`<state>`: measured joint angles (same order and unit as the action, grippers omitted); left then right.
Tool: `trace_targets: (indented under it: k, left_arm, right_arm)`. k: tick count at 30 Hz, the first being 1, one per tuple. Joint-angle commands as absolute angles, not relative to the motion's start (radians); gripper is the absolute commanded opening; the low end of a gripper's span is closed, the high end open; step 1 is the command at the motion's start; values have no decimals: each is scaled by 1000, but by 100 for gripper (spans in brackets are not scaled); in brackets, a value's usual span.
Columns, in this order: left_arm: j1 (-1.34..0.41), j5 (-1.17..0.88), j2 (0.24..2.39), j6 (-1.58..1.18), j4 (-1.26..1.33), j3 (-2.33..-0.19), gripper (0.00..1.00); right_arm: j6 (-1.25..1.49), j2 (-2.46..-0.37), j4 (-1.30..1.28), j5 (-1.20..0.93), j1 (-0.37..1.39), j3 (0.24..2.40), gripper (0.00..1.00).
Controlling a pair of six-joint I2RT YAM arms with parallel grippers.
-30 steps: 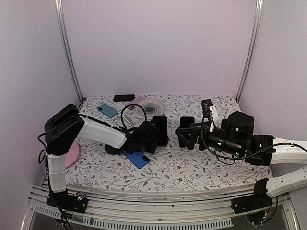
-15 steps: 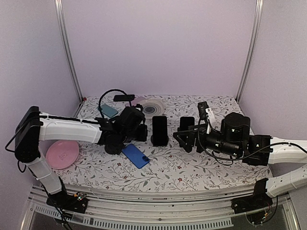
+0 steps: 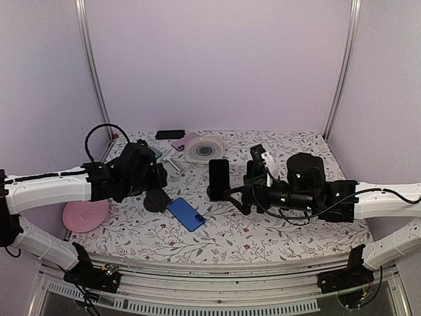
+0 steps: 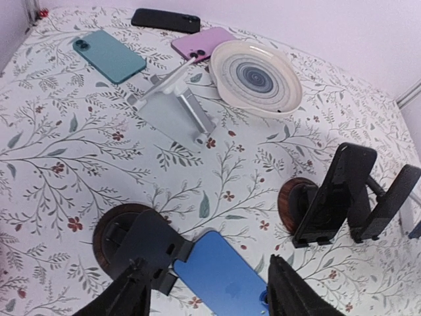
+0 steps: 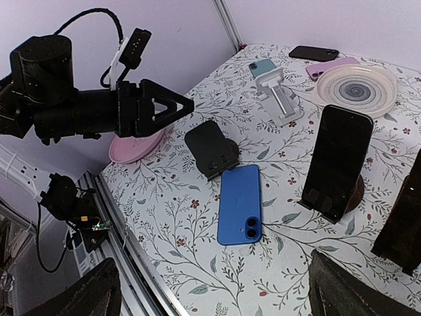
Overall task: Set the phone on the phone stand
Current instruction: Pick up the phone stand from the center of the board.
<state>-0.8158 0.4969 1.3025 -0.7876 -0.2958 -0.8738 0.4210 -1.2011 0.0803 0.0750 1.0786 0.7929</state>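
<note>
Phone [image 3: 219,176] stands propped on the phone stand [image 4: 293,203] just ahead of the released right hand [image 5: 214,276]. The left wrist view shows the left hand [image 4: 206,289] with fingers [image 4: 131,293] spread, empty, near a blue phone [image 4: 222,271].

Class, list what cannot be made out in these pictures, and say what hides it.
1. Pink plate: top view, the left arm covers part.
2. Blue phone: left wrist view, the bottom edge cuts off its near end.
3. Pink phone: left wrist view, the striped plate hides one end.
</note>
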Motion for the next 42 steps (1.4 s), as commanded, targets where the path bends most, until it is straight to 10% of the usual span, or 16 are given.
trace_targets:
  k: [1,22,42]
  left_arm:
    - [-800,552,1274,-906,-387,-840,70]
    - [-739,650,1592,-1463,-643,-1018,96]
    - [-706,681,1861,-1548,-730,-1201,90]
  right_arm:
    - [402,-1242,72,20,1074,838,99]
    - [406,-1234,64,13,1073,828,99]
    - [405,-1216,59,23,1074,812,99]
